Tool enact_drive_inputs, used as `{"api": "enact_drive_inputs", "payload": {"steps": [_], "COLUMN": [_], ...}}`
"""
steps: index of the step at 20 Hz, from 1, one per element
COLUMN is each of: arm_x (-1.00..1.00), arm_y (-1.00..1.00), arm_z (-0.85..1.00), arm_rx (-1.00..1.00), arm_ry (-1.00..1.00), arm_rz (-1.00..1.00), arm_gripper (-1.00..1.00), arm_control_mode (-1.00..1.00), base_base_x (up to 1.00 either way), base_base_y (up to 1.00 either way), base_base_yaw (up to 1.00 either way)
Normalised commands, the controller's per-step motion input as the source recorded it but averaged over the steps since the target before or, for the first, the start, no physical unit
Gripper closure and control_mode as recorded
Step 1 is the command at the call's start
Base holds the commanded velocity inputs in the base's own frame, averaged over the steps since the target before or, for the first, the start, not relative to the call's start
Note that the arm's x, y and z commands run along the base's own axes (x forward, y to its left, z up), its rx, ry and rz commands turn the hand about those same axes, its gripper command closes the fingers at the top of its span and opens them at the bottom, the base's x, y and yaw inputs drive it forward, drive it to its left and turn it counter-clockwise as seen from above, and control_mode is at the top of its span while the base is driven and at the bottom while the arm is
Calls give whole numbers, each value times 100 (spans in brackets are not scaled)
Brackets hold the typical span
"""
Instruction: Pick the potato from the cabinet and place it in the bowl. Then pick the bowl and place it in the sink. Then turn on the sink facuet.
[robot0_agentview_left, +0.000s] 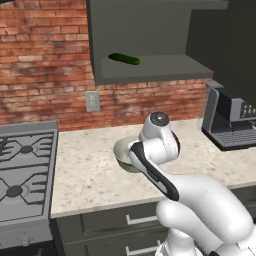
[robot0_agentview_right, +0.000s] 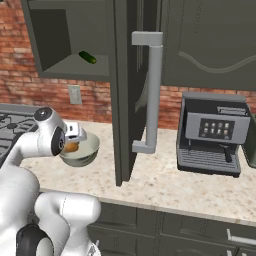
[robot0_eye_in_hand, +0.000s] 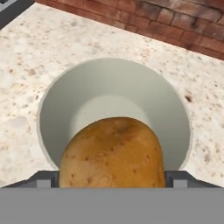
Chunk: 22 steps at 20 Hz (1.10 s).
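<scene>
Just potato (robot0_eye_in_hand: 112, 153) — above bowl (robot0_eye_in_hand: 57, 109) rim

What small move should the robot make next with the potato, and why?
Probably lower the potato into the bowl, then let it go. In the hand view the potato sits between wide-standing jaws, directly over the bowl's cream inside; the right base view shows it at the rim. Whether it is still gripped I cannot tell. Once it is free, lifting clear makes room to take the bowl next.
</scene>
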Motion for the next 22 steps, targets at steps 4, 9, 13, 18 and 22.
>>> {"api": "enact_drive_inputs", "payload": {"steps": [4, 9, 13, 18, 22], "arm_x": [14, 3, 14, 27, 19], "arm_y": [0, 0, 0, 0, 0], "arm_z": [-31, -18, -4, 0, 0], "arm_rx": [0, 0, 0, 0, 1], "arm_ry": [0, 0, 1, 0, 0], "arm_rz": [0, 0, 0, 0, 0], "arm_gripper": [100, -100, -100, -100, -100], "arm_control_mode": [-100, -100, -100, -100, -100], "base_base_x": [0, 0, 0, 0, 0], "base_base_y": [0, 0, 0, 0, 0], "base_base_yaw": [0, 0, 0, 0, 0]}}
